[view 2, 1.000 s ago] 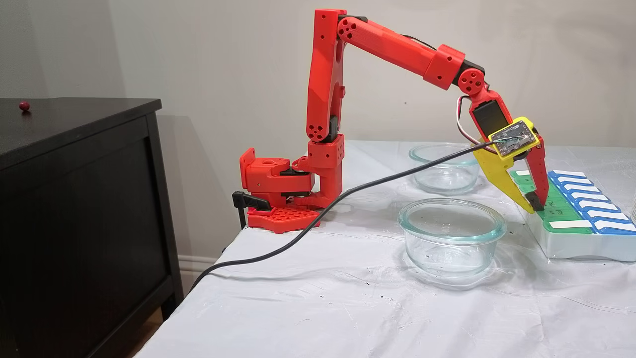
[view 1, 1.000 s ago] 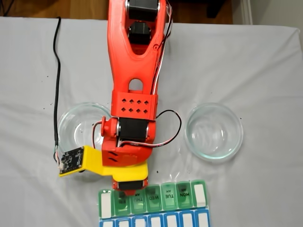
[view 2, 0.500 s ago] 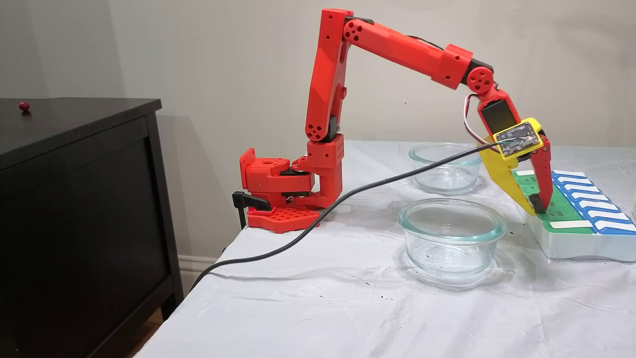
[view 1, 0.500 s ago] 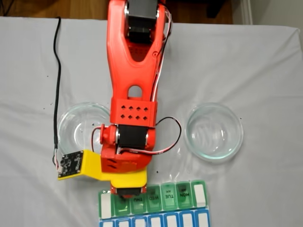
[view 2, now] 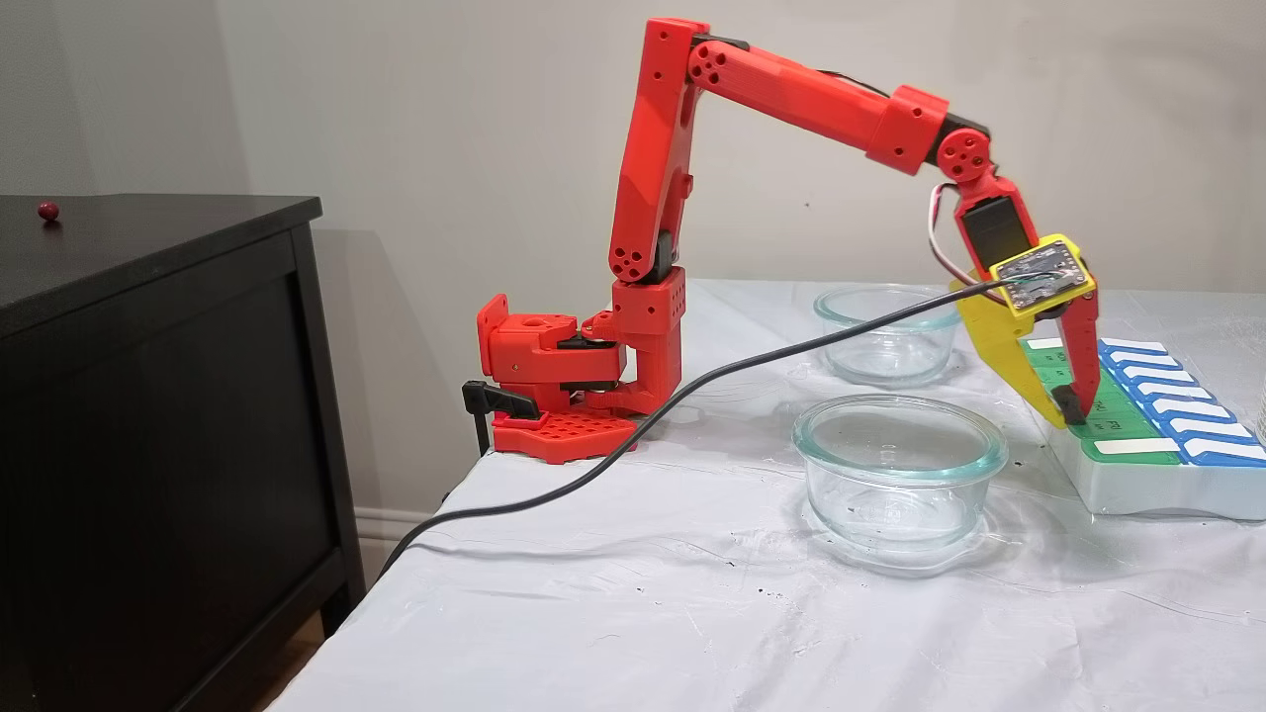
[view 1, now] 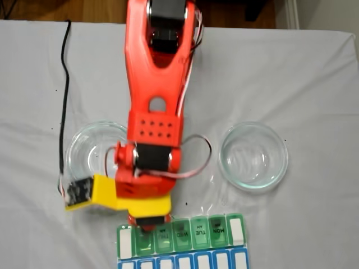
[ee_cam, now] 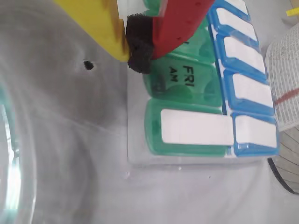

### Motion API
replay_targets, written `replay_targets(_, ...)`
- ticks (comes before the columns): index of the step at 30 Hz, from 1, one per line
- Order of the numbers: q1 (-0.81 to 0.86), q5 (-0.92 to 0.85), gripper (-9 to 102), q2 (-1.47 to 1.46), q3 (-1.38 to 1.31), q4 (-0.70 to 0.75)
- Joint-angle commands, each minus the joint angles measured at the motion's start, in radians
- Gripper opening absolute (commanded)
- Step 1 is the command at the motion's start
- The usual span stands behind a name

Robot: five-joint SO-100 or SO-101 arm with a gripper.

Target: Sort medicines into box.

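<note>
While closed, the gripper (ee_cam: 135,49) tips touch the box (ee_cam: 187,126) edge

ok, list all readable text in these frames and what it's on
"FRI AM": green lid of the pill organizer, wrist view.
"MON AM": green lid, top-down fixed view, printed upside down.
"TUE AM": green lid, same view.
"WED": green lid, same view, blurry.
"THU": green lid, same view, barely legible.
Lid print in the side fixed view: too small to read.
White strips: blank.
</note>
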Motion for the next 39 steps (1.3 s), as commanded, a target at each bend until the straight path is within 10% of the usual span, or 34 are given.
replay_targets(1,-0.017,-0.006,0,0.413,0.16,-0.089)
replay_targets(17,-0.143,-0.238,0,1.296,0.933,0.15)
replay_targets(39,-0.239,-0.468,1,1.298,0.994,0.554)
